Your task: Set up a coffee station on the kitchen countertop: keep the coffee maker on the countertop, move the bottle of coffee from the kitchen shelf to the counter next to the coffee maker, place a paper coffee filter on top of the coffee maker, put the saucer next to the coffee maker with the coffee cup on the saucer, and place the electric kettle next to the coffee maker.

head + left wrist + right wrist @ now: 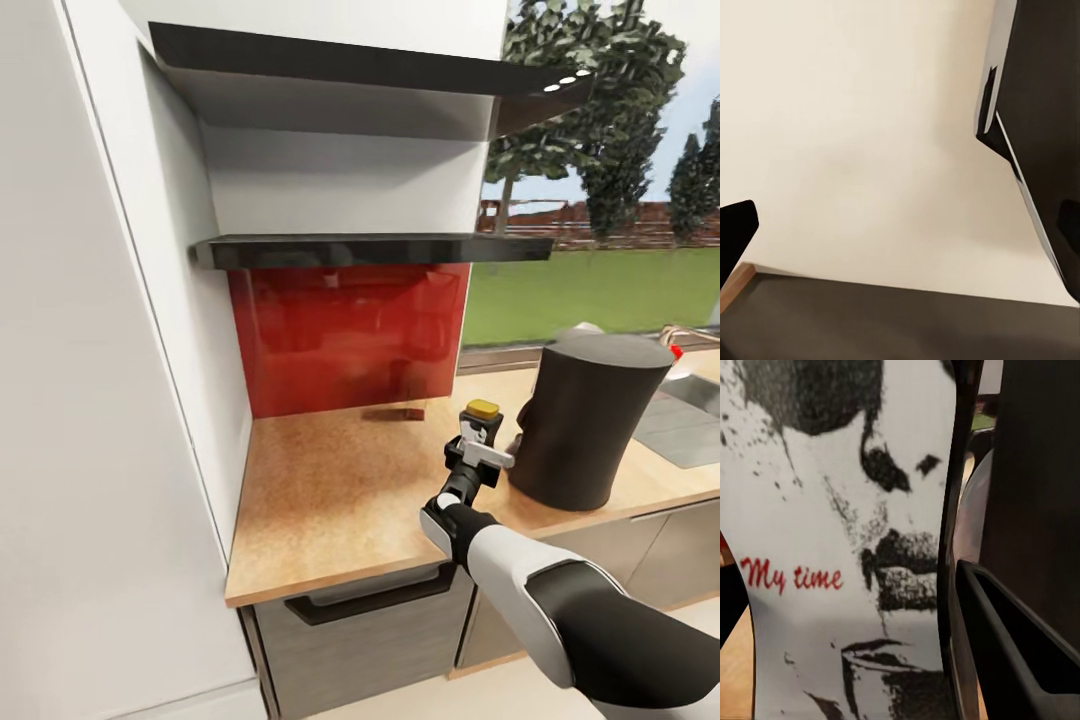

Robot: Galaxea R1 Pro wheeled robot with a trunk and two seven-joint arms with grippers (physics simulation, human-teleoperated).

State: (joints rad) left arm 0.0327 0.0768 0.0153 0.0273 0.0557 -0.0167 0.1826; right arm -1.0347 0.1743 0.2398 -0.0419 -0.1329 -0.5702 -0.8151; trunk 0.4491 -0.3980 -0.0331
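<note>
Our right arm [590, 620] has a glossy black upper shell, white forearm sleeve, black wrist joint with white collar, grey bracket behind our right claw [480, 432], dark matte fingers [1020, 652]

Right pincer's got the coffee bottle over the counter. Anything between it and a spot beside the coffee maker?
Nothing visible. The right pincer holds the coffee bottle, yellow cap up, just left of the dark coffee maker. The countertop below and left of it looks bare. Whether the bottle already touches the counter cannot be told.
</note>
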